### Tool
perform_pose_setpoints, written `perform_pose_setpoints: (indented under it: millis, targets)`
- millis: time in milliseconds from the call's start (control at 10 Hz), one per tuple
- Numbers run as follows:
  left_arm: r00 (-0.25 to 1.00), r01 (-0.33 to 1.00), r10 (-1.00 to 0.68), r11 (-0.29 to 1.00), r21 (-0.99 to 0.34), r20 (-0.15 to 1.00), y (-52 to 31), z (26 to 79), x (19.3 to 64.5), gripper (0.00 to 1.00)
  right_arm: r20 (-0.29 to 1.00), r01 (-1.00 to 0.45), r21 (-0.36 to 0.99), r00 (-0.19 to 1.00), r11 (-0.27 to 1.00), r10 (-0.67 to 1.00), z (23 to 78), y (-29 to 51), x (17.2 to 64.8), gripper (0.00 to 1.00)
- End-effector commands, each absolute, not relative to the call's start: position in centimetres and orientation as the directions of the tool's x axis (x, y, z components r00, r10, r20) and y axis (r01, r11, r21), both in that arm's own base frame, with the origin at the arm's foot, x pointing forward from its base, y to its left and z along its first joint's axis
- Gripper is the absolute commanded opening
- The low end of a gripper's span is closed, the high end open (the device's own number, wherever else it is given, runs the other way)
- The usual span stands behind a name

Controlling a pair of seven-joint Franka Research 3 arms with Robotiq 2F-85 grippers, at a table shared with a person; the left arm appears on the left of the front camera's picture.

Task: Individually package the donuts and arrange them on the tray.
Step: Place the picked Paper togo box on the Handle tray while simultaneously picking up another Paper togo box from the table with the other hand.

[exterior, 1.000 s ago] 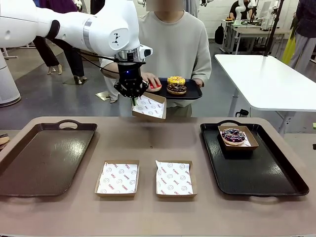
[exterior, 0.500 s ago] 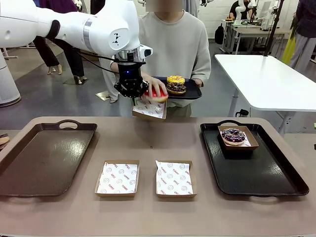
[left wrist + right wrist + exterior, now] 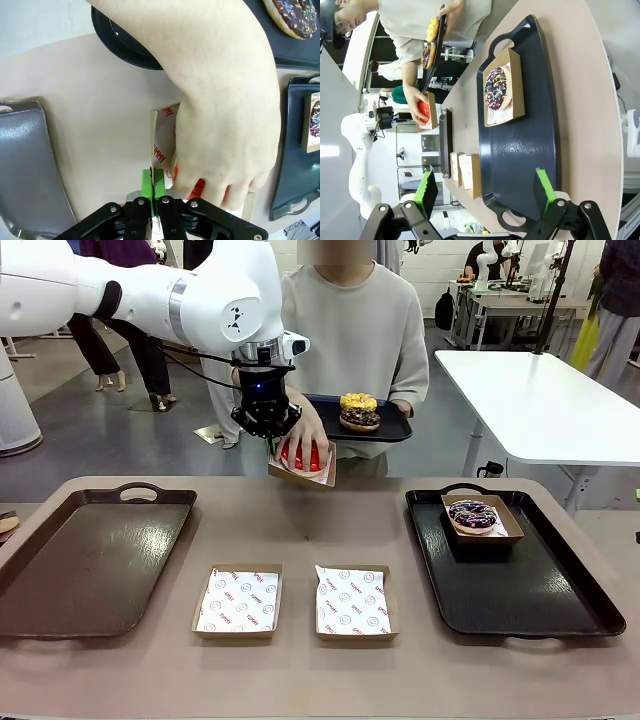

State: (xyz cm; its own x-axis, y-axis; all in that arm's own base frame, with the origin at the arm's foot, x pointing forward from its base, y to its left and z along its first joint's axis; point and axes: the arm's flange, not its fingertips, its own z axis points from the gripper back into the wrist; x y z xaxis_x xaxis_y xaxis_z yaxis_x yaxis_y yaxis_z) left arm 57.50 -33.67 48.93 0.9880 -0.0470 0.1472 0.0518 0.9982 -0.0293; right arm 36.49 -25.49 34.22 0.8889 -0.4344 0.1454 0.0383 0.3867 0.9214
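Note:
My left gripper [image 3: 270, 440] hangs above the table's far edge, shut on the wall of a paper-lined cardboard box [image 3: 318, 474]. The person's hand [image 3: 305, 430] presses the red donut [image 3: 300, 454] into that box. In the left wrist view the gripper [image 3: 155, 182] pinches the box wall [image 3: 153, 140], and the hand [image 3: 220, 110] covers most of the red donut [image 3: 198, 189]. The yellow donut [image 3: 357, 401] and chocolate donut [image 3: 359, 419] lie on the person's small black tray [image 3: 390, 428]. The purple donut [image 3: 472, 515] sits boxed on the black tray [image 3: 530, 600] at right. My right gripper [image 3: 485, 192] stands open over that tray [image 3: 520, 145].
A brown tray [image 3: 90, 570] lies at the table's left. Two lined boxes [image 3: 238, 600] [image 3: 352, 602] with nothing in them sit near the front middle. A white table [image 3: 540, 400] stands behind at right.
The person's hand has carried the red donut from the hand-held tray down into the box that my left gripper holds. Neither arm has moved.

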Motion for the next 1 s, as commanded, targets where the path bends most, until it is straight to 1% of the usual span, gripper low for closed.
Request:
perform_pose_setpoints:
  millis: [0,900]
  targets:
    - [0.987,0.056,-0.051,0.998,-0.030,0.149,-33.26,49.00,56.95,0.00,0.150,0.034,0.921,0.888,0.387,-0.435,34.44,-25.46,36.46,1.00]
    - [0.987,0.056,-0.051,0.998,-0.030,0.149,-33.26,49.00,56.95,0.00,0.150,0.034,0.921,0.888,0.387,-0.435,34.44,-25.46,36.46,1.00]
